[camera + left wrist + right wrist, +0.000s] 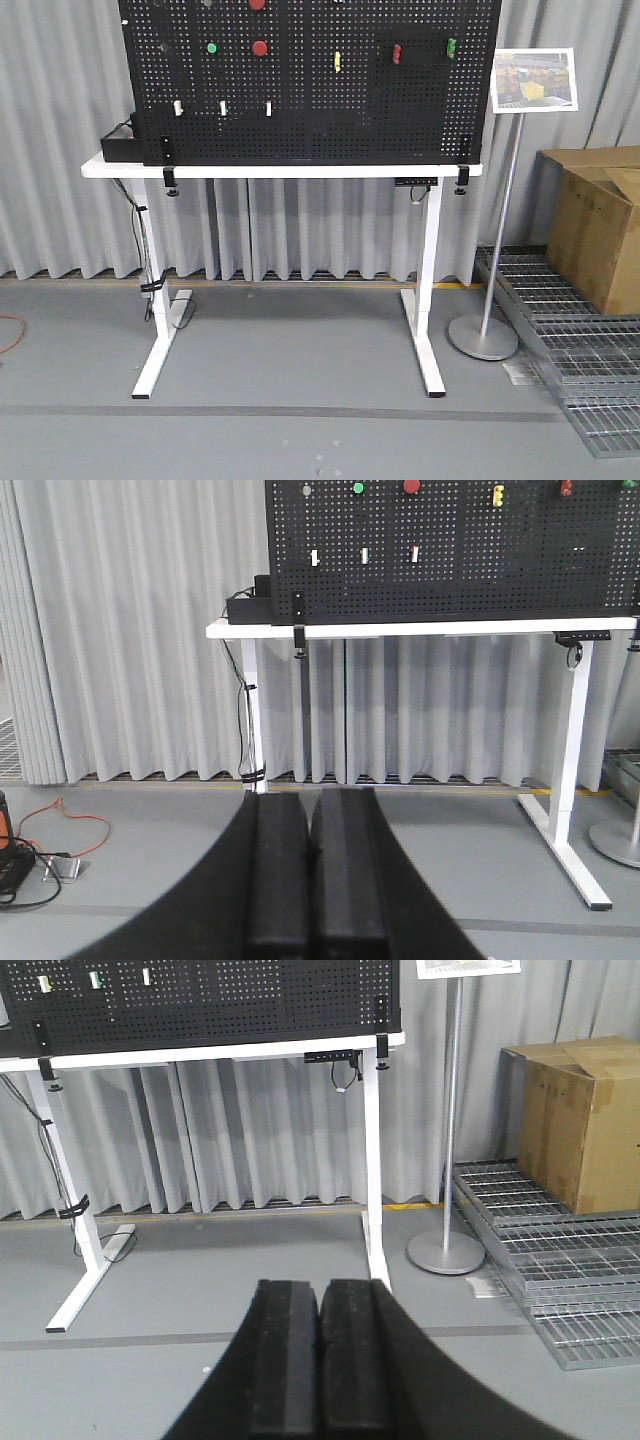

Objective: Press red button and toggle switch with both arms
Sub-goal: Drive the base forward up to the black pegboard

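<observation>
A black pegboard (300, 120) stands on a white table (280, 170). The red button (259, 47) sits on the board's upper left, right of a green button (211, 47); it also shows in the left wrist view (411, 485). A small round pale-ringed knob (306, 490), likely the switch, sits left of the green button; its lever is too small to make out. My left gripper (315, 798) is shut and empty, low over the floor, far short of the table. My right gripper (319, 1285) is likewise shut and empty. Neither arm shows in the front view.
A sign stand (497, 200) with a round base stands right of the table. A cardboard box (600, 225) and metal floor grates (580, 350) lie at the far right. Cables hang by the left table leg (150, 280). An orange cable (60, 825) lies on the floor.
</observation>
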Controlling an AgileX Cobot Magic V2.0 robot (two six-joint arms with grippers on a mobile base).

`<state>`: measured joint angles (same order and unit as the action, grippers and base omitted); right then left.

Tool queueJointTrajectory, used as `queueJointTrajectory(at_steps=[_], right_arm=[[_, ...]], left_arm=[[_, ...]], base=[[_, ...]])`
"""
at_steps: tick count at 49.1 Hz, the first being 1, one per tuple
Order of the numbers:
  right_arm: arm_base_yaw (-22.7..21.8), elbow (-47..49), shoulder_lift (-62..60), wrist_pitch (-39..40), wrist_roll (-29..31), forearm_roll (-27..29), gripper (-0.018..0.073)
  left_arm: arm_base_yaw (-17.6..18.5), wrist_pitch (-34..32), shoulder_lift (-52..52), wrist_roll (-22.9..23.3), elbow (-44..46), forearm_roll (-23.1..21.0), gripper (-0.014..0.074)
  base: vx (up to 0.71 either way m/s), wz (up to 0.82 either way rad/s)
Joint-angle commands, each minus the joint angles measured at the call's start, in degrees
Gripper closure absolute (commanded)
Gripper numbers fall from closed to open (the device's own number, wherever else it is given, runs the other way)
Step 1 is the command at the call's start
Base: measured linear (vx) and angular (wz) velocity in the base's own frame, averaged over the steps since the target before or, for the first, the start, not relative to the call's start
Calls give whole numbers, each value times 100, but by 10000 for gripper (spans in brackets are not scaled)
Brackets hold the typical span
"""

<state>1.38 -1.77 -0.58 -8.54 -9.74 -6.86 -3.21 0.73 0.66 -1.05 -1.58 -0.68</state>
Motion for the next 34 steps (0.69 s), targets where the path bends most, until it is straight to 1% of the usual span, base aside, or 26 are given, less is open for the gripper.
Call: queueJointTrajectory(at_steps=[1, 19, 34], right_arm=[[-40, -59, -82, 468, 33, -37, 562], [-40, -59, -82, 468, 33, -37, 562], [-40, -59, -82, 468, 33, -37, 562]], left_arm=[[-13, -486, 104, 19, -162, -59, 595], [-13, -486, 104, 19, -162, -59, 595], [-13, -486, 104, 19, -162, -59, 595]], base=[[0, 0], [3, 0], [15, -2]])
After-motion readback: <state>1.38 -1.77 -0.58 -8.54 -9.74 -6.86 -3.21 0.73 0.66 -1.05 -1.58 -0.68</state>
